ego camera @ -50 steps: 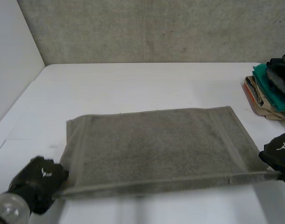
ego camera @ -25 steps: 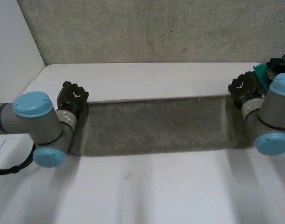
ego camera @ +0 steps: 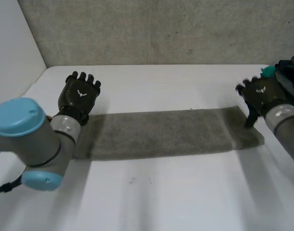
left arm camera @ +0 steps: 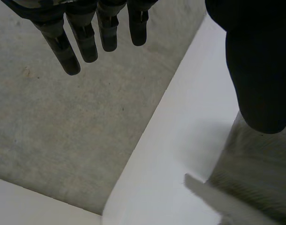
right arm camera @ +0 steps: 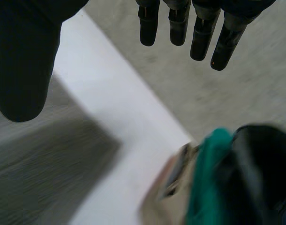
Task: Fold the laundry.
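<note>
A grey-brown towel lies folded in half as a long strip across the middle of the white table. My left hand hovers just past the towel's far left corner, its fingers straight and spread, holding nothing. That corner of the towel lies under its thumb. My right hand is over the towel's far right corner, open too, with straight fingers and nothing between them. The towel's right end lies below its thumb.
A pile of folded clothes, teal, black and tan, sits at the table's far right edge, right next to my right hand; it appears as in the right wrist view. A grey wall stands behind the table. The table's front half is bare.
Both hands carried the towel's near edge over to the far edge, folding it in half, then let go and opened. Both arms now reach to the far corners.
</note>
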